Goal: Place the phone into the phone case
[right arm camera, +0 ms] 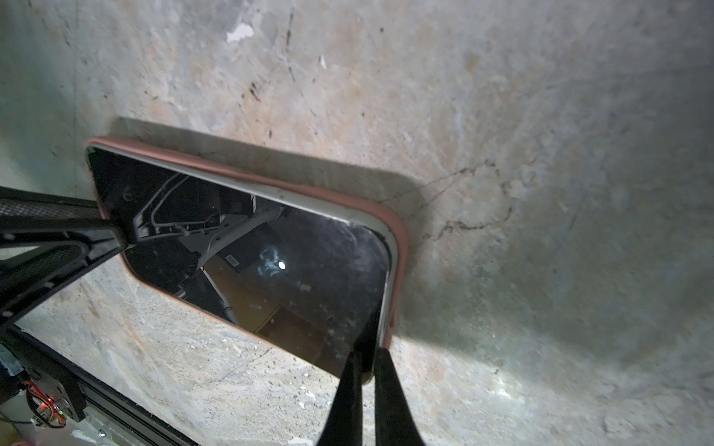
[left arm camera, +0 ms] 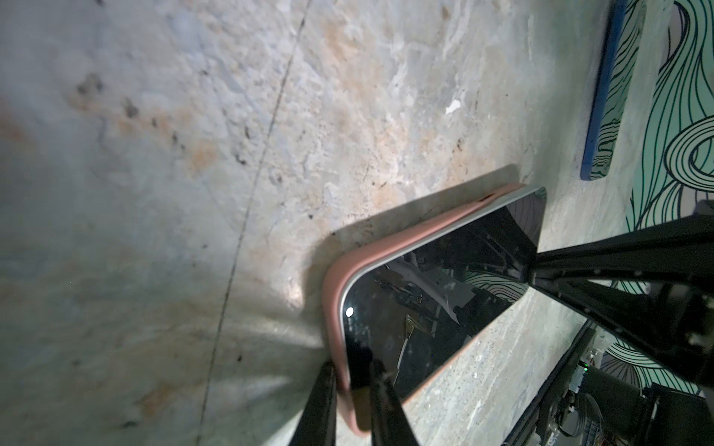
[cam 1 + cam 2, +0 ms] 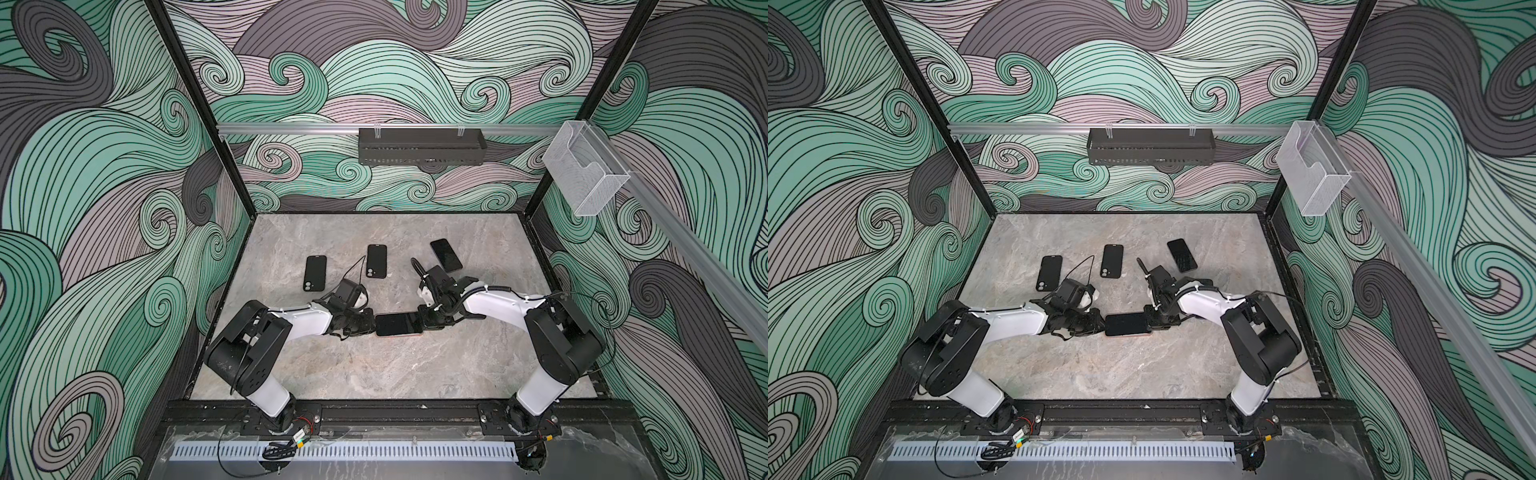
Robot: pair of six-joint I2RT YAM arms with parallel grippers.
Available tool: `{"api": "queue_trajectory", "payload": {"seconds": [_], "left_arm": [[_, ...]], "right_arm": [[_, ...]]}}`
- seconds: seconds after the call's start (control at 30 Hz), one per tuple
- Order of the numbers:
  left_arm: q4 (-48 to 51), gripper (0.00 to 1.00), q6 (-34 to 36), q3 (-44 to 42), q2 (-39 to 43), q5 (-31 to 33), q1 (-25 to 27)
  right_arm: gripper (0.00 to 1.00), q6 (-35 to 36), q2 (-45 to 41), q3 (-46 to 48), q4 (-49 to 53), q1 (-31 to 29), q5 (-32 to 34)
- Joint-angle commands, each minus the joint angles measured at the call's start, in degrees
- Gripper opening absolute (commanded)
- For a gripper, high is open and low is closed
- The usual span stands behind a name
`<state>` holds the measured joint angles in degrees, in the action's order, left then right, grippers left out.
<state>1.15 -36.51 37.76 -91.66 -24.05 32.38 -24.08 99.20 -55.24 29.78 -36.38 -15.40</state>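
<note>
The phone [image 3: 399, 324] lies in the phone case [image 2: 334, 309] on the table [image 3: 374, 374], in the middle and a bit near. The left gripper [image 3: 374, 327] is at its left end. The right gripper [image 3: 420, 322] is at its right end. Farther back, three things lie in a row: a spare case [image 3: 314, 273] on the left, another case [image 3: 376, 261] in the middle, a second phone [image 3: 446, 255] on the right. A basket [image 3: 422, 146] hangs on the far wall. A box [image 3: 584, 174] hangs on the right wall.
</note>
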Motion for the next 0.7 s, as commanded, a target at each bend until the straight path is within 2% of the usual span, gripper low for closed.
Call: {"api": "queue_trajectory", "payload": {"seconds": [0.0, 0.43, 0.67], "left_arm": [[2.34, 0.17, 0.74, -0.15, -3.6, 0.5, 2.47], [3.08, 0.16, -0.34, -0.93, -2.83, 2.24, 2.43], [5.66, 0.17, -0.25, -0.52, -1.05, 4.63, 2.42]], "right_arm": [[0.08, -0.77, 16.7, 7.52, -13.05, -6.15, 0.81], [0.1, -2.19, 17.31, 7.87, -12.54, -6.58, 4.73], [0.12, -1.14, 11.31, 6.7, -6.22, -6.84, 8.91]]}}
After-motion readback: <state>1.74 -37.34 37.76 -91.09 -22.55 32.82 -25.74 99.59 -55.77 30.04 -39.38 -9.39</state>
